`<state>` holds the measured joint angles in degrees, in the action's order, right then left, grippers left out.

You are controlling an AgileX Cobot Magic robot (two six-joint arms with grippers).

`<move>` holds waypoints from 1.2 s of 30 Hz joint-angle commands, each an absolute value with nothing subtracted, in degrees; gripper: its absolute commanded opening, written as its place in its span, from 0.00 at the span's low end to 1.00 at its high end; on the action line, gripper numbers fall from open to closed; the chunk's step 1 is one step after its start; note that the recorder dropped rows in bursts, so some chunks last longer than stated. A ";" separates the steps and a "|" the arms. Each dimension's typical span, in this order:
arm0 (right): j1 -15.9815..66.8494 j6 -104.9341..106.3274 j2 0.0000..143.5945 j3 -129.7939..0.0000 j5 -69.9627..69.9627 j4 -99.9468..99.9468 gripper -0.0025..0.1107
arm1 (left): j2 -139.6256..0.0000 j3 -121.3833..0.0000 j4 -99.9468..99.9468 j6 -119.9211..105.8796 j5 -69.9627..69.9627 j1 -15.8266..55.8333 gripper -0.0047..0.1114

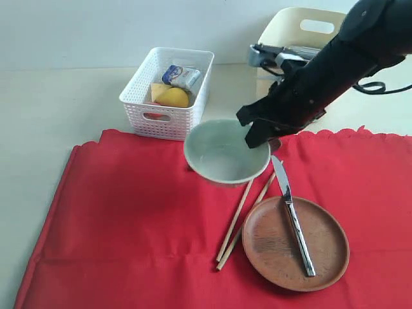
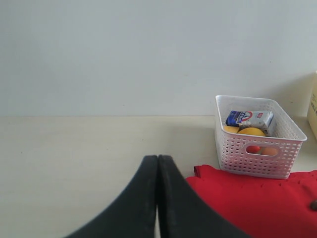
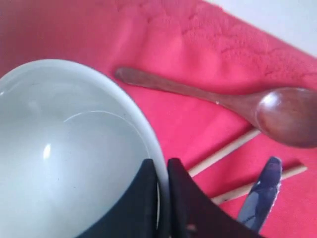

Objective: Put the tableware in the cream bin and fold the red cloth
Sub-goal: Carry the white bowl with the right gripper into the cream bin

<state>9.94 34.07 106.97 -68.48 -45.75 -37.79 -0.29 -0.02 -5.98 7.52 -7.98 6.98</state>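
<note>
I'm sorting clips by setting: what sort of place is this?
Most likely a robot-lab tabletop staged as a dining table: a red cloth, a pale green bowl and a brown clay plate, with a white basket beside the cloth, all on a plain table before a bare wall.

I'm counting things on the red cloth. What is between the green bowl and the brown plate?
The wooden chopsticks lie there, and the knife pokes off the plate toward the bowl; the exterior view shows it.

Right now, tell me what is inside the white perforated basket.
A small milk carton and a lemon lie on top in the white basket. Whatever sits beneath them is mostly hidden by its walls.
</note>
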 commanded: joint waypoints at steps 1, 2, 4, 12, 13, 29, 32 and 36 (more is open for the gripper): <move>9.65 34.11 100.69 -68.42 -43.18 -38.65 0.02 | 0.00 0.00 -5.76 7.64 -7.87 7.39 0.05; 9.29 33.42 99.38 -68.42 -42.47 -38.78 0.02 | 0.00 0.00 -5.76 7.64 -7.87 7.39 0.05; 8.20 31.98 97.28 -68.42 -40.73 -38.78 0.02 | 0.00 0.00 -5.76 7.64 -7.87 7.39 0.05; 1.16 28.28 93.31 -68.42 -35.04 -38.78 0.02 | 0.00 0.00 -5.76 7.50 -7.87 7.39 0.05; 0.45 27.86 93.43 -68.42 -34.22 -38.87 0.02 | 0.00 0.00 -5.76 7.50 -7.87 7.39 0.05; -7.45 26.68 99.06 -68.42 -10.56 -45.17 0.02 | 0.00 0.00 -5.76 7.42 -7.87 7.39 0.05; -7.45 26.68 100.83 -68.42 -6.95 -45.17 0.02 | 0.00 0.00 -5.76 7.42 -7.87 7.39 0.05; -7.45 26.98 102.24 -68.42 -2.79 -45.17 0.02 | 0.00 0.00 -5.76 7.60 -7.87 7.39 0.05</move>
